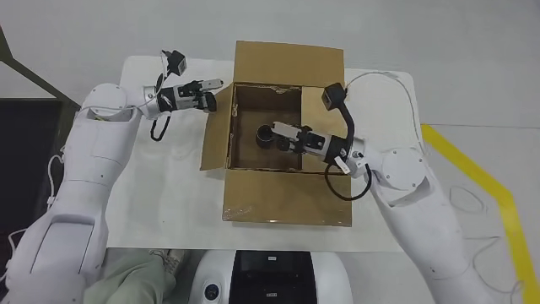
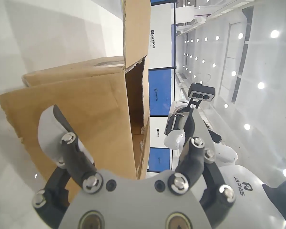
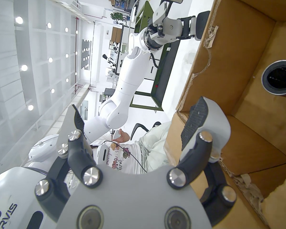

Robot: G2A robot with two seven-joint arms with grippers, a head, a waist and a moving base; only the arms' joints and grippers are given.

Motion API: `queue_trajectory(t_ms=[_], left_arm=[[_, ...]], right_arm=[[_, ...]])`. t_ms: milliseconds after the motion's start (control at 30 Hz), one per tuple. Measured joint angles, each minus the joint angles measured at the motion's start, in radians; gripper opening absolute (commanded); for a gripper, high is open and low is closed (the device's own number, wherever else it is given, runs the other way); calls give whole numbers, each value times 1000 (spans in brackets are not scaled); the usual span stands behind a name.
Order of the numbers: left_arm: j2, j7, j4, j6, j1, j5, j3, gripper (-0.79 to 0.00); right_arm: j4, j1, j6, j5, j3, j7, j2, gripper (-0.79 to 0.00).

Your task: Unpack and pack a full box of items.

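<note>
An open cardboard box (image 1: 287, 55) stands in the middle of the white table, its flaps spread outward. On the box floor stands a dark cylinder with a metal rim (image 1: 264, 135) (image 3: 278, 77), open end up. My right gripper (image 1: 280, 133) (image 3: 138, 120) hangs open above the box's opening, near the cylinder and not holding it. My left gripper (image 1: 211, 95) (image 2: 122, 127) is open at the box's left side, at the corner where the side flap (image 2: 85, 110) meets the far wall; the flap's edge lies between its fingers. The left gripper (image 3: 195, 28) sits against that flap's edge.
The table (image 1: 169, 186) has free room left of the box and along its front edge. A white cable (image 1: 396, 80) loops over the table's back right corner. A yellow line (image 1: 472, 169) marks the floor at the right. The box's near flap (image 1: 287, 203) covers the table's front middle.
</note>
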Motion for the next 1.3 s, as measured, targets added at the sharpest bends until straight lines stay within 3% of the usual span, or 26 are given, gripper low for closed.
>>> queue_trajectory(t_ms=[233,567,1033,1300], left_arm=[[16,10,-55,-19,3,-13,-48,0],[44,14,-204,14,50,-27,-126,0],[45,33,-343,38,0,-7,-87,0],[23,71,-382,87,-39,-9,23,0]], right_arm=[[-48,-56,-13,2,52,9,15,0],[-95,-130,-30,22,130,28,35,0],[-171,-264,-37,32,246,49,63,0],[-180,-293,-43,63,276,80,74,0]])
